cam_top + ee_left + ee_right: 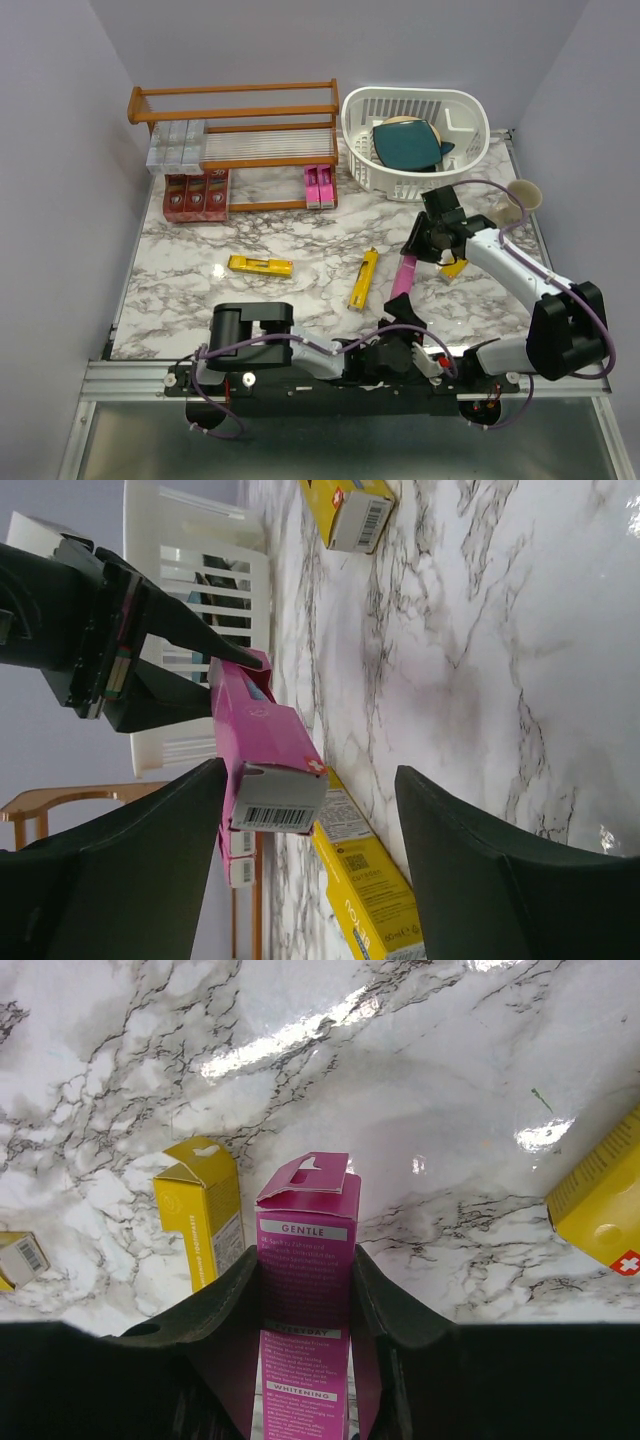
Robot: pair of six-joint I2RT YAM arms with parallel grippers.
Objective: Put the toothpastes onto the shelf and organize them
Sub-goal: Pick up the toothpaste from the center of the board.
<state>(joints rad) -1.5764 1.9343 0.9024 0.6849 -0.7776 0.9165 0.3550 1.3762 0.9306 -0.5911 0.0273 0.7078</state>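
Observation:
My right gripper (305,1255) is shut on a magenta toothpaste carton (306,1230), gripping its upper part while it slants down toward the near edge (403,277). In the left wrist view, the carton's barcode end (275,805) sits between the fingers of my open left gripper (308,780), close to one finger, with a wide gap to the other. Three yellow cartons lie on the marble (260,265), (363,280), (453,268). The wooden shelf (235,92) holds silver cartons (177,143), red ones (196,195) and pink ones (319,186).
A white slotted basket (362,110) with a teal object stands at the back right. A pale cup (525,195) sits near the right edge. Walls close in the left, right and back sides.

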